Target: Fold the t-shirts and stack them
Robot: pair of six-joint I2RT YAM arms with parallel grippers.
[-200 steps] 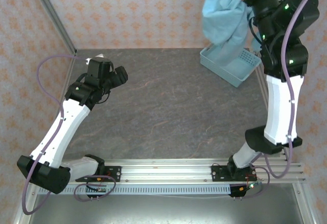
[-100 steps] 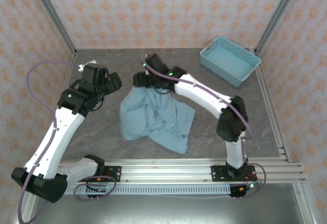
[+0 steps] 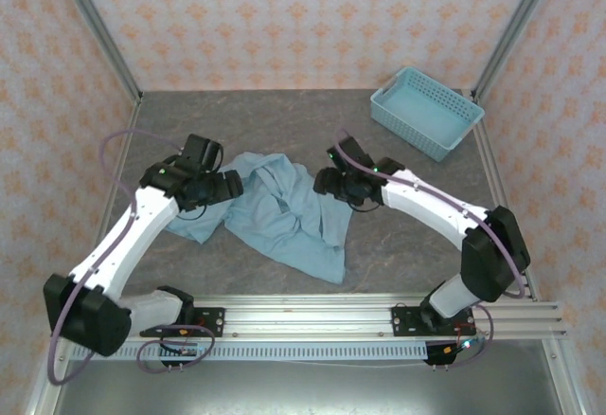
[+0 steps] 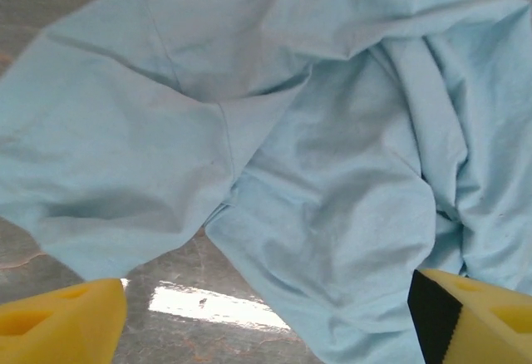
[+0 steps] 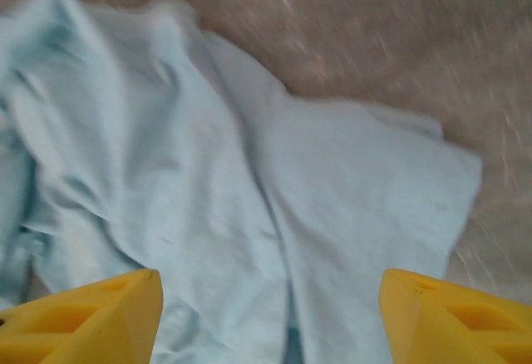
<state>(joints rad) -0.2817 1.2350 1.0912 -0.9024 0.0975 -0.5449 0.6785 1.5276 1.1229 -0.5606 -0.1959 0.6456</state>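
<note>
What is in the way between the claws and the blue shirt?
Nothing visible. The left claw and the right claw are open just above the crumpled t-shirt, which lies on the table.

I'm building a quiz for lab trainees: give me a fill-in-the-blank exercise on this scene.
The crumpled light blue cloth t-shirt lies on the dark grey ___. The light blue plastic lattice basket stands in the far ___ corner. The left claw and right claw are both ___.
Missing: table; right; open.
</note>
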